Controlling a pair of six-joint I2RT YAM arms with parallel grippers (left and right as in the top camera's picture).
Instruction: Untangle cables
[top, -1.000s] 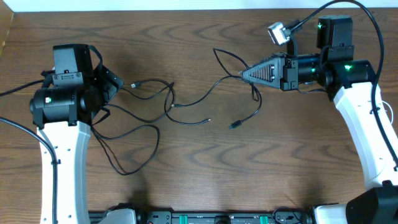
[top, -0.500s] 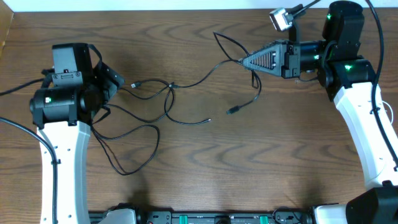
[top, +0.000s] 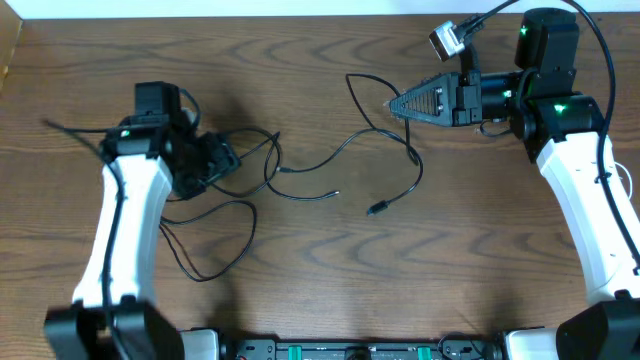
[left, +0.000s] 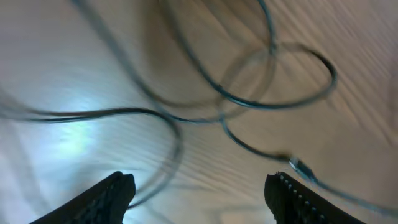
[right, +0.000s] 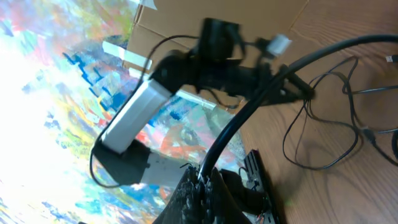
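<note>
**A:** where are the cables (top: 262, 168) sitting right now?

**B:** mostly a loose black tangle on the left half of the table (top: 470, 290), loops crossing over each other. one strand trails off toward the table's right half, and a small plug (top: 377, 208) lies free near the table's middle

**A:** and the grippers?

**B:** left gripper (top: 225, 160) is over the tangle on the table's left side, jaws spread apart with nothing pinched. its wrist view is blurry, but you can see strands lying on the wood under the gap. right gripper (top: 392, 105) is toward the table's far right corner, clenched on a black cable (right: 231, 127) that comes straight out of its tips
</note>
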